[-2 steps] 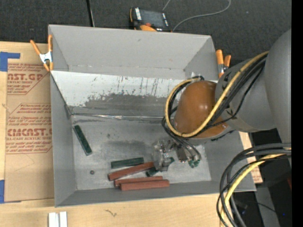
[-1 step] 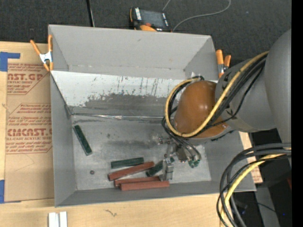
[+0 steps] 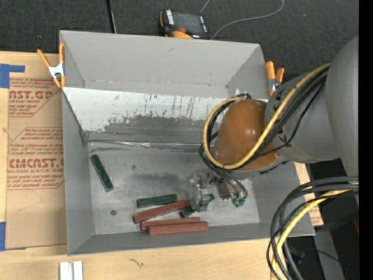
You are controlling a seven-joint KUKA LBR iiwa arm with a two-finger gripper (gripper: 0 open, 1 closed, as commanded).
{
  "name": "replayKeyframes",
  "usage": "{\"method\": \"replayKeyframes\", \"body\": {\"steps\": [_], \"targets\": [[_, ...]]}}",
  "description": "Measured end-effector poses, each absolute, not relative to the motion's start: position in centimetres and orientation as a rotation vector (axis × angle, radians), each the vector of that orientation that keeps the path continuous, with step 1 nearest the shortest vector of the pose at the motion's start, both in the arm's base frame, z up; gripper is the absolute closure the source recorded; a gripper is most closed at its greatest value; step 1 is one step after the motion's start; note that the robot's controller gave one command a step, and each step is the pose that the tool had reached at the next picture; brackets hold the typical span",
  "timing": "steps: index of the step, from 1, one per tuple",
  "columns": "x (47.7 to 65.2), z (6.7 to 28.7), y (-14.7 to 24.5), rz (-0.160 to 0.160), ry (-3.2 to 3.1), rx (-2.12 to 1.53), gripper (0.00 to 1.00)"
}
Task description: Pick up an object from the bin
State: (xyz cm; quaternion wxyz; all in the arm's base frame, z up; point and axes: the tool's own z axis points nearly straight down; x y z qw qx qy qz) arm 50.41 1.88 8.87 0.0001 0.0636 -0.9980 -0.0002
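Longer reddish-brown stick (image 3: 160, 213) flat on the floor of the bin (image 3: 145, 69), close to the near edge and a little left of the middle. Long axis almost parallel to that near edge, slightly tilted: left end closer to the near edge, right end angled a little toward the far wall and ending right under the claw (image 3: 201, 196).

Claw low over that right end. Cannot tell whether spread or pressed together, nor whether pinching the stick.

Close alongside on the far side, a shorter dark green stick (image 3: 156, 201), nearly parallel. On the near side, a second reddish-brown stick (image 3: 178, 228), lying along the near edge, its left end just beside the first one.

Just right of the claw, toward the right wall, a small green piece (image 3: 239, 202).

Well apart, by the left wall, a lone dark green stick (image 3: 101, 172), long axis slanting from the far left toward the near right.

Above the claw, the orange wrist cover (image 3: 245, 134) with looping cables (image 3: 274, 121), arm coming in over the right rim.
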Motion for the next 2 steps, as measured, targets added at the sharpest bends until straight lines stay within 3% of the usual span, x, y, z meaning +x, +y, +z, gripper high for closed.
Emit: {"method": "replayKeyframes", "body": {"steps": [1,2], "targets": [[50.41,8.87,1.88,-0.001,-3.135,0.200,0.00],[50.41,8.87,1.88,-0.001,-3.135,0.200,1.00]]}}
